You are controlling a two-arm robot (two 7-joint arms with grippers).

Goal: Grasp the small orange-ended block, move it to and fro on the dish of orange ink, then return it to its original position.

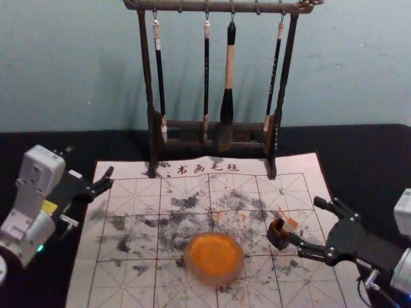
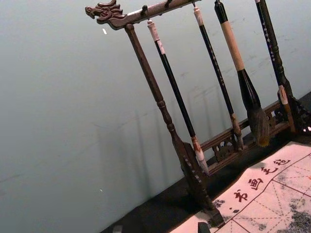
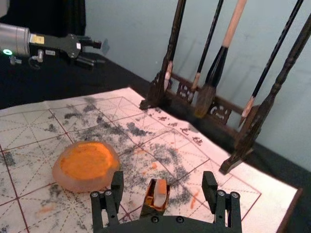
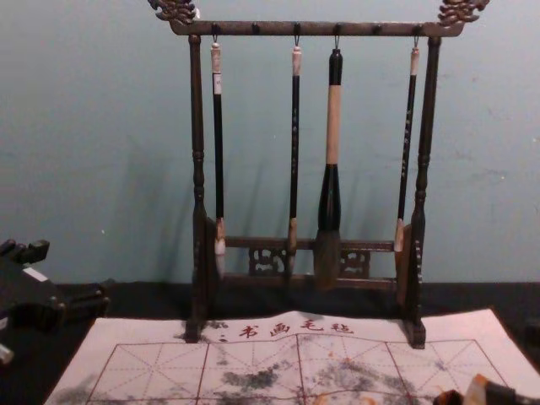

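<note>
Right gripper [image 1: 306, 219], reaching inward from the right over the mat [image 1: 128, 282], fingers spread wide, grasping nothing; left gripper [image 4: 75, 268] parked at left, parted, empty. Before the right fingertips, the block [image 1: 290, 225] stands in its holder [image 1: 278, 236], orange end up, long axis roughly upright. Counted: one block, one holder, one dish [image 1: 215, 256], one rack [image 1: 146, 70], four brushes [image 1: 229, 67]

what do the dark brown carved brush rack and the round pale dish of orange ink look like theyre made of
The dark brown carved brush rack looks like stained wood with a slight sheen: its posts are turned, its rail ends carved. The round pale dish of orange ink could be frosted glass, resin or stone; its thick rim looks milky and smooth.
</note>
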